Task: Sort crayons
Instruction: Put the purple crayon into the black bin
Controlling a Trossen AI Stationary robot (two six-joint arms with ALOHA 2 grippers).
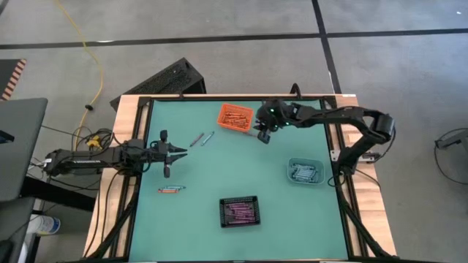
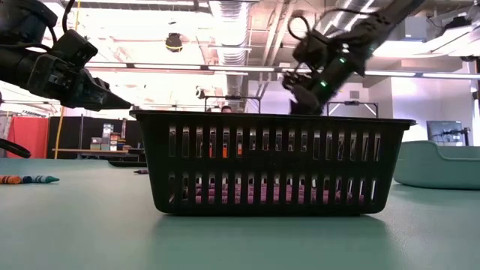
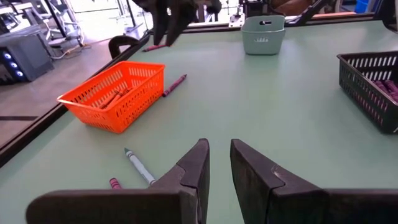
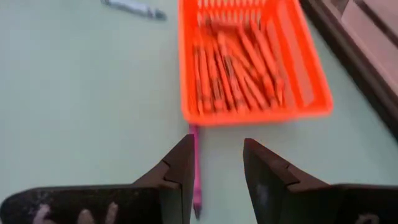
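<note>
R gripper open w/ nothing held, over purple crayon beside orange bin. L gripper narrow gap, empty, above desk.

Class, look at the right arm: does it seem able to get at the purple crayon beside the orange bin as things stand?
Probably yes. The right tool hangs open just above the purple crayon, which lies flat on the table outside the orange bin. Nothing lies between them, though the bin's wall is close.
</note>
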